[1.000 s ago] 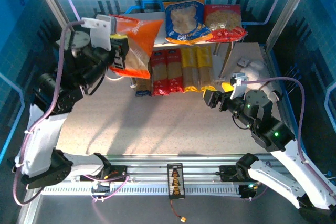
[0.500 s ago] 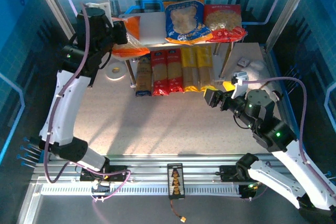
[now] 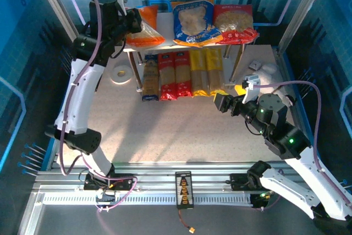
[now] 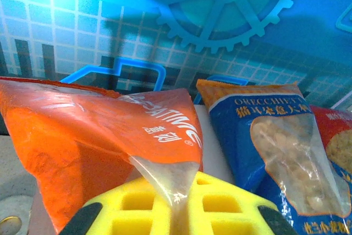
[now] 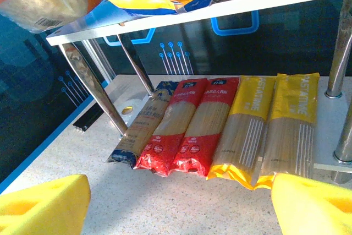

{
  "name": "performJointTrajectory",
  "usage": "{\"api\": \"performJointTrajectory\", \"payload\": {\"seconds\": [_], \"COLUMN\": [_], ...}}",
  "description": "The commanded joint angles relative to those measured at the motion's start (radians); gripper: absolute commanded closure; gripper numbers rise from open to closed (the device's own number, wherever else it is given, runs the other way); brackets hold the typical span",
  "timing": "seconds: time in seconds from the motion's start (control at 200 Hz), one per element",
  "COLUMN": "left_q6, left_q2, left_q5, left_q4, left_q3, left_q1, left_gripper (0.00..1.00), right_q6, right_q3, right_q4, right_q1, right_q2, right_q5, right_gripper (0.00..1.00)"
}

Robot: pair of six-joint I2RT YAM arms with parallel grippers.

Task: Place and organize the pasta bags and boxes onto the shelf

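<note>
The shelf (image 3: pixel 164 25) is nearly full. On its lower tier the five packs lie side by side in a neat row: the blue-and-tan spaghetti pack (image 3: pixel 149 75) at the shelf's left end, then the two red spaghetti packs (image 3: pixel 166 74) and the two yellow spaghetti packs (image 3: pixel 199 71). On the top tier the blue bag (image 3: pixel 192 21) sits in the middle and the red bag (image 3: pixel 235 23) at the right end.

The orange bag (image 3: pixel 146 28) is the last item. The left end effector (image 4: pixel 173 207) is clamped on its clear seam, holding it over the left end of the top tier, just beside the blue bag. Whether it already rests on the board cannot be told. What is left, by my reading, is to set it down and let go.

The right end effector (image 3: pixel 221 103) hangs wide and empty over the table (image 3: pixel 165 130), in front of the shelf's right end.
</note>
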Motion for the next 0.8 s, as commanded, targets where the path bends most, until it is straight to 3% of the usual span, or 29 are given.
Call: {"api": "performJointTrajectory", "payload": {"seconds": [0.0,0.3,0.79], "left_q6": [-0.026,-0.066,-0.089], "left_q2": [0.014,0.103,0.136], "left_q5": [0.029,0.111,0.223], "left_q4": [0.180,0.175,0.192], "left_q3": [0.104,0.175,0.022], "left_q1": [0.013,0.024,0.025], "left_gripper": [1.00,1.00,1.00], "right_q6": [-0.014,-0.013,-0.019], "right_q3": [0.024,0.029,0.031], "right_q4": [0.001,0.005,0.010], "right_q1": [0.010,0.009,0.002], "right_q2": [0.003,0.026,0.044], "right_q5": [0.016,0.014,0.008], "right_gripper": [0.14,0.13,0.13]}}
